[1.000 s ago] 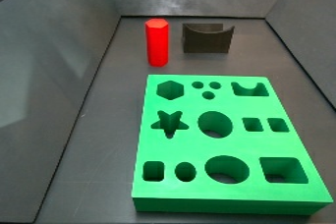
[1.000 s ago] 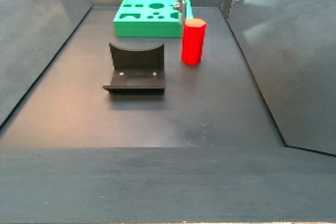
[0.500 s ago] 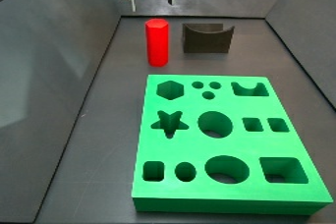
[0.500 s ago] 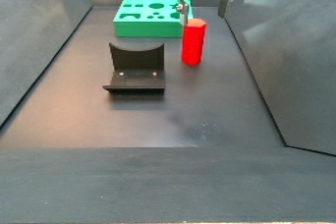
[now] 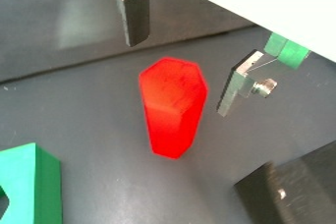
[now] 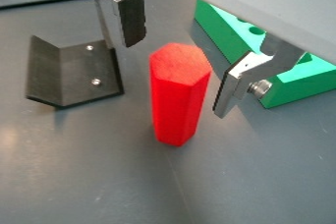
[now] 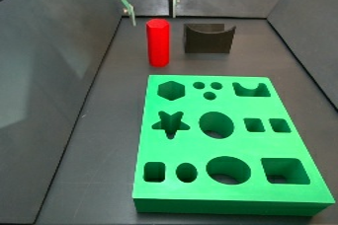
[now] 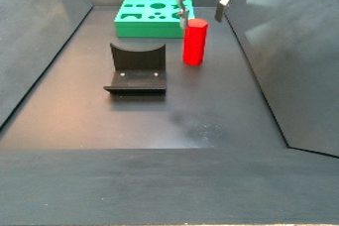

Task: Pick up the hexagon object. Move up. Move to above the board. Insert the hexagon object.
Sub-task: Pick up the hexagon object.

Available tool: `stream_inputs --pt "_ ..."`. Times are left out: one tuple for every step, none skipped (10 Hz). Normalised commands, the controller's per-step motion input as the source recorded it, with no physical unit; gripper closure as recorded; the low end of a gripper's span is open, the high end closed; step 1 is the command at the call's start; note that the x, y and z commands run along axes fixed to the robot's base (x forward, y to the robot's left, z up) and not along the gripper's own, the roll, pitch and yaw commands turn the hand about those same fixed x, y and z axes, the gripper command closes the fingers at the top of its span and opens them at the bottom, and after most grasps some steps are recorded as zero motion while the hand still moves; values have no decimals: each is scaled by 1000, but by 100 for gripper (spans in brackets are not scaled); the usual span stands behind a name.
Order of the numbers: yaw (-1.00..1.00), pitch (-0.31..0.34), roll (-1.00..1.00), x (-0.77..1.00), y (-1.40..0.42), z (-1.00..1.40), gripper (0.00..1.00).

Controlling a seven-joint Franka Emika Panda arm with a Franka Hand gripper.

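Note:
The hexagon object is a glossy red peg standing upright on the dark floor, beyond the short end of the board. It shows in both wrist views and in a side view. My gripper hangs just above the peg, open and empty. In both wrist views the two fingers stand wide apart on either side of the peg's top, not touching it. The green board also shows in the wrist views and in a side view.
The fixture stands on the floor close beside the peg; it also shows in the wrist views. Sloping grey walls enclose the floor on both sides.
My gripper has come down toward the red peg, and its white body now shows in both side views. The peg, board and fixture have not moved.

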Motion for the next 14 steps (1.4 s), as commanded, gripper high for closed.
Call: stream_inputs --pt "37 -196 -86 94 -131 -451 0" --pt "31 -196 -103 114 -126 -414 0" --pt "29 -220 -121 71 -129 -409 0" --pt "89 -169 -109 0 -57 -183 0" --pt "0 0 -16 0 0 0 0" --pt "0 0 0 0 0 0 0" --pt "0 0 0 0 0 0 100" --pt "0 0 0 0 0 0 100" --pt "0 0 0 0 0 0 100" --pt "0 0 0 0 0 0 100" --pt "0 0 0 0 0 0 100" --pt "0 0 0 0 0 0 100" --pt "0 0 0 0 0 0 100" --pt "0 0 0 0 0 0 100"
